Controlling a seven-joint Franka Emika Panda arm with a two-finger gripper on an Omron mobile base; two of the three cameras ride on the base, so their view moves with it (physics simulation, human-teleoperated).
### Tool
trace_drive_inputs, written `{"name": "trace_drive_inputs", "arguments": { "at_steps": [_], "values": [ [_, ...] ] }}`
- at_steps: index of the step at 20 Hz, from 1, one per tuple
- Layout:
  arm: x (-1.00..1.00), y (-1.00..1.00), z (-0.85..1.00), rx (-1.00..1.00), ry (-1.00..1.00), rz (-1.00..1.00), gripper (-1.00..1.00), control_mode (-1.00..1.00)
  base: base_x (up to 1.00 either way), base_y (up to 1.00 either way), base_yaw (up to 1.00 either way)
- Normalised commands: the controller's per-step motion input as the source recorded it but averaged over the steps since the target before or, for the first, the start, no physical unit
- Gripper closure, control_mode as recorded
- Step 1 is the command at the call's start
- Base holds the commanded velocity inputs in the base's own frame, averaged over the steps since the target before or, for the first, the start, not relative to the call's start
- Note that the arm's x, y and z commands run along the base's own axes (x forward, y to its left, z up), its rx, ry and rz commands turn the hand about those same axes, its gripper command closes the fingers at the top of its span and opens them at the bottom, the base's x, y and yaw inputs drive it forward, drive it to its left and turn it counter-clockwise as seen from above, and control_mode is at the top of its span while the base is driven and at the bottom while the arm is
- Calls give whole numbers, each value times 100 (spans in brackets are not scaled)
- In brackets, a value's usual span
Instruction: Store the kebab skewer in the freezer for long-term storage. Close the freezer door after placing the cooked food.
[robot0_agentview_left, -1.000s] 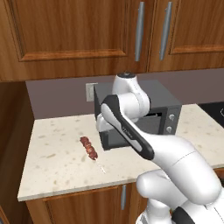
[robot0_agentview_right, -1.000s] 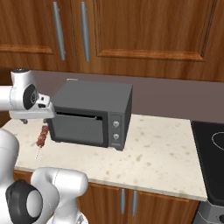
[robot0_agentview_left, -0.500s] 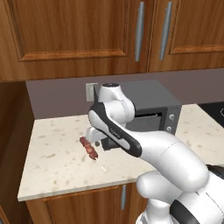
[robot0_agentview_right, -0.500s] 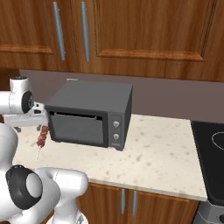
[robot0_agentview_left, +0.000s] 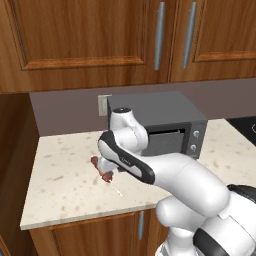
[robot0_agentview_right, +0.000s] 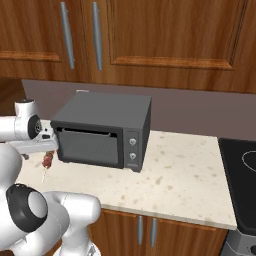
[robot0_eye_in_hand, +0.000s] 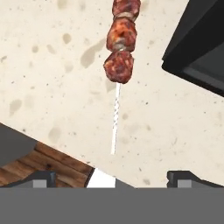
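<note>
The kebab skewer lies on the speckled beige counter just left of the microwave, reddish-brown meat chunks on a thin pale stick. My gripper hangs right above it, partly hidden by the arm. In the hand view the meat chunks run up the top centre and the bare stick points down toward my open gripper; its fingertips stand wide apart with nothing between them. From the right base the skewer sits below the hand. The freezer and its door are out of view.
A dark grey microwave stands close to the right of the skewer; its corner shows in the hand view. The counter's front edge runs near the stick's tip. Wooden cabinets hang above. A stovetop lies far right.
The arm has swung left and down from in front of the microwave, bringing the hand over the skewer. The skewer has not moved.
</note>
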Motion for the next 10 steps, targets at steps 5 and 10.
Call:
{"name": "trace_drive_inputs", "arguments": {
  "at_steps": [5,10],
  "values": [
    [42,-20,-53,-7,0,-4,-100,-100,0,0,0],
    [3,9,-30,0,0,3,-100,-100,0,0,0]
  ]
}}
